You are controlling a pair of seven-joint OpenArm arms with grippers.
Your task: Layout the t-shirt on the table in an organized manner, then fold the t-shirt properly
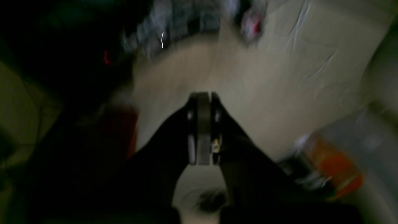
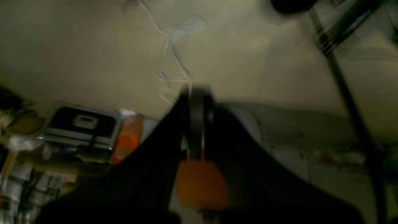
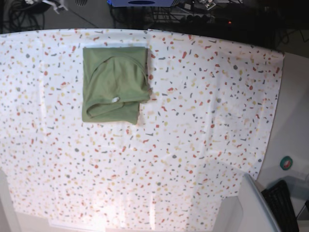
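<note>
A speckled white tabletop (image 3: 203,125) fills the base view, neither arm showing over it. The t-shirt (image 3: 115,84) lies folded into a compact rectangle near the tabletop's far edge, long axis running from that edge toward the near one. Left gripper (image 1: 203,96) and right gripper (image 2: 196,93) have jaws pressed together, empty, pointed away from the tabletop. Which arm is nearer cannot be told.

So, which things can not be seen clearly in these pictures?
- Underside of the folded t-shirt: base view, covered by its own top layers.
- Text on its white neck label: base view, too small.
- Both arms: outside the base view.
- Surroundings of the shut left gripper: left wrist view, dark and motion-blurred.
- Surroundings of the shut right gripper: right wrist view, blurred.
- Table: near edge cut off in the base view.
</note>
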